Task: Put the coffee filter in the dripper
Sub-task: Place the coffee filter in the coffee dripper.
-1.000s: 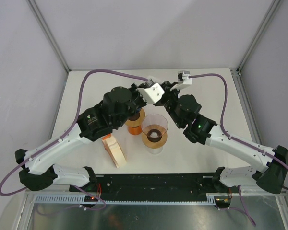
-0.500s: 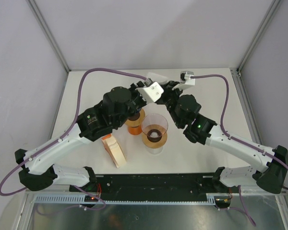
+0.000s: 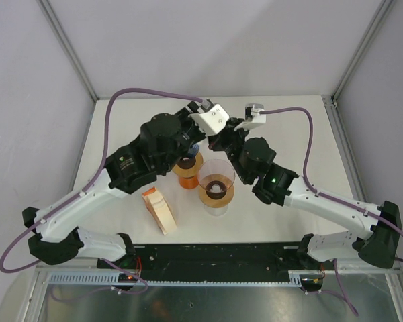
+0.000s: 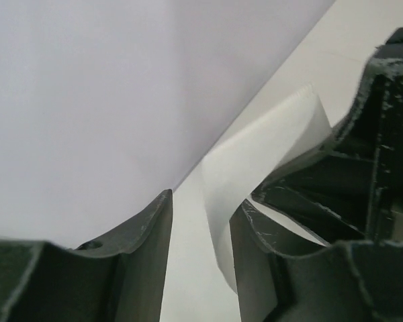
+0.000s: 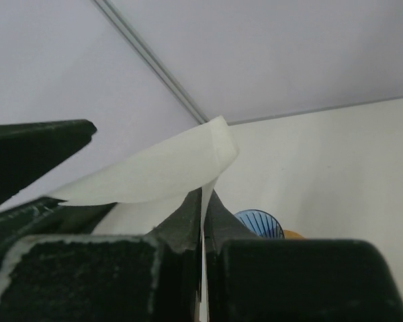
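Note:
The white coffee filter (image 5: 154, 171) hangs in the air between the two grippers, above the back of the table. My right gripper (image 5: 203, 213) is shut on its lower edge, and the paper curls over to the left. In the left wrist view the coffee filter (image 4: 255, 161) runs between the fingers of my left gripper (image 4: 201, 268), which stands open, with the sheet close to the right finger (image 4: 255, 261). The blue ribbed dripper (image 5: 258, 225) shows just beyond the right fingers. From above it is almost hidden under the left arm, on an orange cup (image 3: 188, 168).
A clear glass vessel with an orange ring (image 3: 216, 182) stands right of the orange cup. An orange holder of filters (image 3: 159, 211) lies nearer the front. Both arms crowd the middle back of the white table (image 3: 295, 141). Walls close in the back and sides.
The left gripper has opened off the filter while the right gripper has shut on it. Both wrists have shifted slightly to the left.

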`<state>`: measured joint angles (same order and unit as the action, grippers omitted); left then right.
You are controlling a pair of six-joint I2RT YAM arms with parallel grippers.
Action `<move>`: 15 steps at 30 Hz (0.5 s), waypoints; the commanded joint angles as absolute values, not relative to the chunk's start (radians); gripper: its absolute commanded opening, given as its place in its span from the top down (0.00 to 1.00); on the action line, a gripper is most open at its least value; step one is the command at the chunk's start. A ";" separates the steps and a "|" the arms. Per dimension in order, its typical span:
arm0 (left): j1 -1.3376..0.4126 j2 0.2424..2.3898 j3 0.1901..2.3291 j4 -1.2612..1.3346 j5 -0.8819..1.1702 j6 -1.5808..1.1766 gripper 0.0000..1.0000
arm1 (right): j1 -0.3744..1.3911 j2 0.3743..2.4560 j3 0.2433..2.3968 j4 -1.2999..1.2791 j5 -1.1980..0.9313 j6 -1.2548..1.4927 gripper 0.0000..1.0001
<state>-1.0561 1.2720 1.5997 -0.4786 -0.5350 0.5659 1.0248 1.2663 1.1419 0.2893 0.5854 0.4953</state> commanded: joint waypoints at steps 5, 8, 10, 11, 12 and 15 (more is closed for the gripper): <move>-1.054 1.255 1.581 -0.438 -0.537 0.614 0.60 | 1.029 1.242 1.144 0.308 0.594 0.487 1.00; -1.054 1.257 1.561 -0.438 -0.531 0.618 0.76 | 1.029 1.231 1.144 0.298 0.594 0.482 1.00; -1.053 1.253 1.561 -0.438 -0.530 0.620 0.91 | 1.027 1.220 1.144 0.282 0.598 0.481 1.00; -1.053 1.249 1.563 -0.438 -0.536 0.621 0.95 | 1.024 1.215 1.144 0.272 0.603 0.481 1.00; -1.052 1.247 1.568 -0.437 -0.544 0.627 0.98 | 1.021 1.207 1.143 0.254 0.607 0.483 1.00; -1.043 1.243 1.588 -0.436 -0.576 0.645 1.00 | 1.012 1.181 1.130 0.223 0.634 0.478 1.00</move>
<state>-1.0542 1.2694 1.5585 -0.4683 -0.5411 0.6147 1.0237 1.2419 1.1408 0.2501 0.5838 0.4946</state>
